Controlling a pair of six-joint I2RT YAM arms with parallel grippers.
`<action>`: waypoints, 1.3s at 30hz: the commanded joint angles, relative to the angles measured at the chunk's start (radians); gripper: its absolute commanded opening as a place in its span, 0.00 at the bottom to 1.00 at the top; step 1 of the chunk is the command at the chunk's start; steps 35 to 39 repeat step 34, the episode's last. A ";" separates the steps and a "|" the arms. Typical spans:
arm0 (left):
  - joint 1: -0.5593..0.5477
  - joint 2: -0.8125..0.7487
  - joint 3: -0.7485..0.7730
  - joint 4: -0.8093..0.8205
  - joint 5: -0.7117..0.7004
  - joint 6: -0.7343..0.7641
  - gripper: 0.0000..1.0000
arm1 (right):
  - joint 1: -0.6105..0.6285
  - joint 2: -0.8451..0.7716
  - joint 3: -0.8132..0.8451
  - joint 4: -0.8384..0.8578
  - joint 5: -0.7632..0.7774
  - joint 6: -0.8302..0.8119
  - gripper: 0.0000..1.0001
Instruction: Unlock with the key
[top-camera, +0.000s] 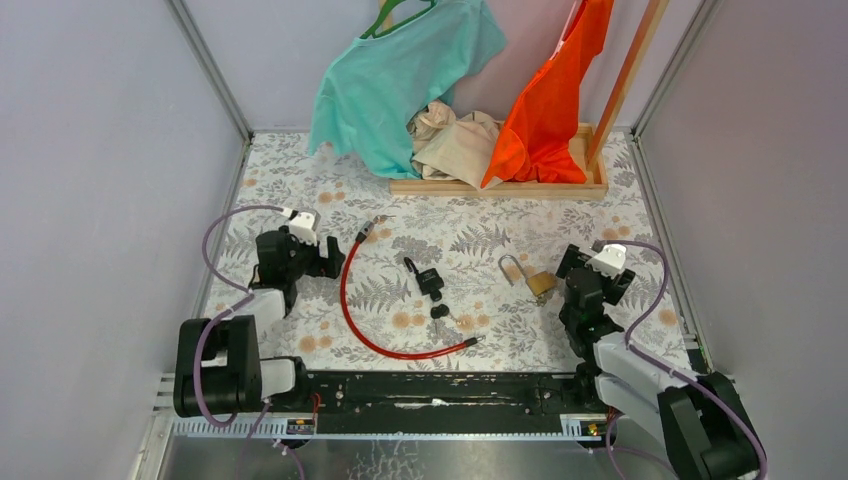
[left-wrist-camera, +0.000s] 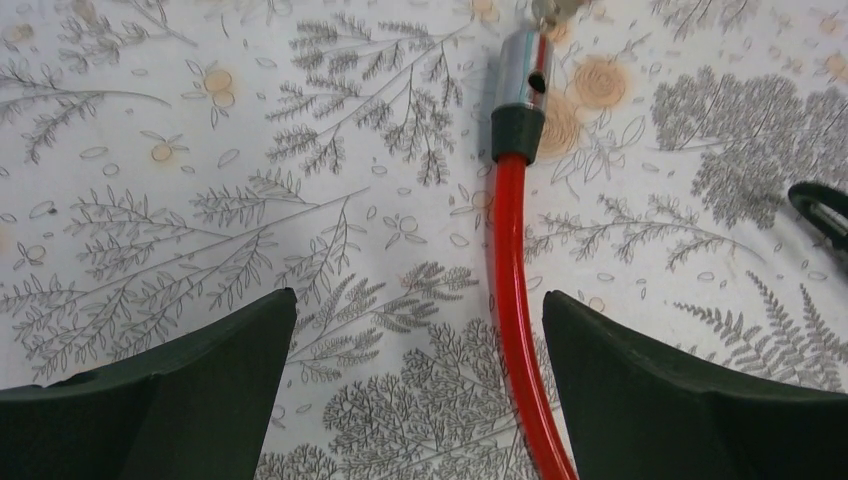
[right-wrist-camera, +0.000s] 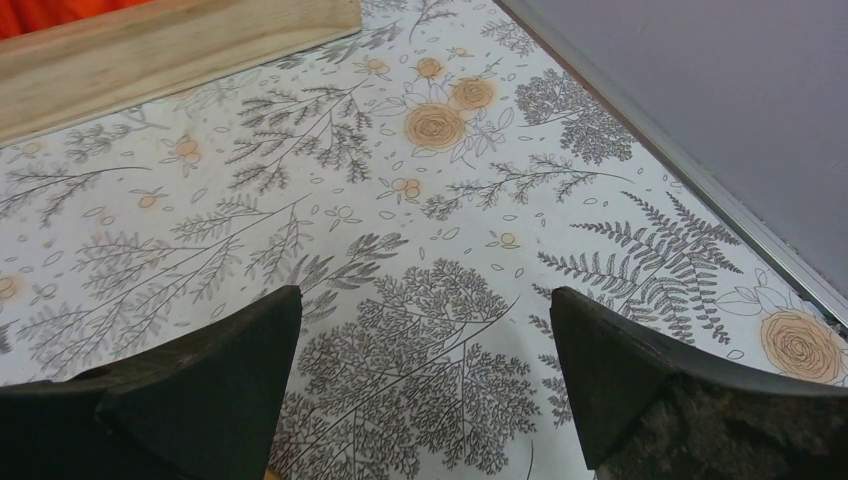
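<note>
A brass padlock (top-camera: 540, 283) with a silver shackle lies on the floral table, right of centre. Black-headed keys (top-camera: 430, 284) lie near the middle, apart from both grippers. A red cable lock (top-camera: 346, 296) curves across the table's left half. My left gripper (top-camera: 335, 262) hovers open over that cable; in the left wrist view the cable (left-wrist-camera: 510, 300) runs between the fingers of the left gripper (left-wrist-camera: 420, 310), close to the right one. Its silver end (left-wrist-camera: 525, 70) lies ahead. My right gripper (top-camera: 588, 258) stands open beside the padlock, and the right gripper (right-wrist-camera: 425, 305) has only table between its fingers.
A wooden stand base (top-camera: 500, 186) with a teal shirt (top-camera: 400, 75), an orange cloth (top-camera: 550, 100) and a beige cloth (top-camera: 455, 140) stands at the back. Grey walls (top-camera: 760, 150) close in both sides. The stand's base (right-wrist-camera: 170, 50) lies ahead of my right gripper.
</note>
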 joint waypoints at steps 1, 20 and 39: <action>0.008 0.022 -0.114 0.544 -0.003 -0.110 1.00 | -0.071 0.112 0.000 0.250 -0.026 -0.005 0.99; -0.051 0.268 -0.153 0.912 -0.080 -0.130 1.00 | -0.293 0.612 0.141 0.610 -0.568 -0.115 0.99; -0.055 0.272 -0.157 0.927 -0.091 -0.129 1.00 | -0.293 0.629 0.126 0.672 -0.571 -0.123 0.99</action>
